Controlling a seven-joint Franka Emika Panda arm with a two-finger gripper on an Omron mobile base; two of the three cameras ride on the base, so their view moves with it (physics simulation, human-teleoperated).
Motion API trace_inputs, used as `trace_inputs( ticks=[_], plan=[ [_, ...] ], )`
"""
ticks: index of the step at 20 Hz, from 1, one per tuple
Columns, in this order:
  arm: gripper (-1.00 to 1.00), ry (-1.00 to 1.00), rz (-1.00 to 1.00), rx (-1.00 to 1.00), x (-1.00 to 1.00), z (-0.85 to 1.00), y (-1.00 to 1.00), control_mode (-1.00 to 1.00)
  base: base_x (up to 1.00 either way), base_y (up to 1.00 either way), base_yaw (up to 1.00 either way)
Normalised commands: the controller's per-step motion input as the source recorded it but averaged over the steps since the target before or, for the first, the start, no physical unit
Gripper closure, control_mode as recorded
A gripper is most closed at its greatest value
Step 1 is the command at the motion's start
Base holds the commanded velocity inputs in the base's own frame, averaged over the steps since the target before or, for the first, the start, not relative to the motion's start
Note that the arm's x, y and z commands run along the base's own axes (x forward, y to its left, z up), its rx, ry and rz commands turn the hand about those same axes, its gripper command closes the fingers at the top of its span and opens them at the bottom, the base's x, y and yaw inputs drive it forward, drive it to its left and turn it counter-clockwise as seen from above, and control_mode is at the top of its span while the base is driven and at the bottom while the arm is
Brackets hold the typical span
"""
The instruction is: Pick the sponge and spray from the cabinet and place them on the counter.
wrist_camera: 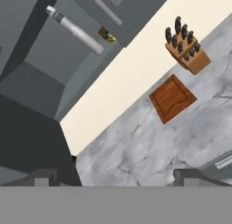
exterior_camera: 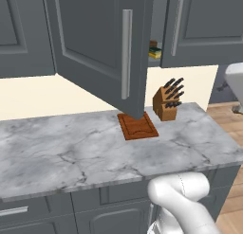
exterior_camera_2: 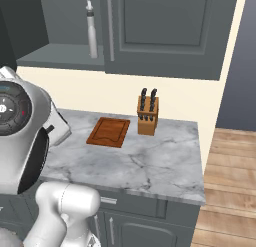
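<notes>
The gripper stands with its two dark finger tips wide apart and nothing between them. It looks up and across at the cabinet, whose door hangs open. Both task things lie well ahead of the hand, far beyond the tips, on the cabinet's grey inner shelf.

The spray bottle stands on that shelf, its nozzle end toward the upper left of the rolled hand view; in the right base view it stands upright near the shelf's front edge, just beside the closed neighbouring door. The sponge sits a little past the bottle's base, toward the right in the hand view, half hidden by a door edge; in the left base view it shows as a yellow and green sliver in the gap between the doors.

The counter spreads between the hand and the cabinet wall. On it, ahead and to the right of the tips, lie a wooden cutting board and, just past it, a knife block.
</notes>
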Motion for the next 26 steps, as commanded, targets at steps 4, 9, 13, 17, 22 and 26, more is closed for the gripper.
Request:
trace_inputs(
  ticks=[4, 9, 13, 17, 22, 26],
  plan=[
    [-1.0, 0.0, 0.0, 0.08, 0.63, -0.18, 0.27, -1.0, 0.0, 0.0, 0.0],
    [-1.0, 0.0, 0.0, 0.07, 0.42, -0.13, 0.44, -1.0, 0.0, 0.0, 0.0],
    [-1.0, 0.04, 0.0, 0.07, 0.48, -0.06, 0.56, -1.0, 0.0, 0.0, 0.0],
    [-1.0, 0.09, 0.0, 0.07, 0.53, -0.04, 0.54, -1.0, 0.0, 0.0, 0.0],
    [-1.0, 0.22, 0.09, 0.19, 0.46, -0.01, 0.2, -1.0, 0.0, 0.0, 0.0],
    [-1.0, 0.21, 0.12, 0.2, 0.36, -0.02, 0.07, -1.0, 0.0, 0.0, 0.0]
  ],
)
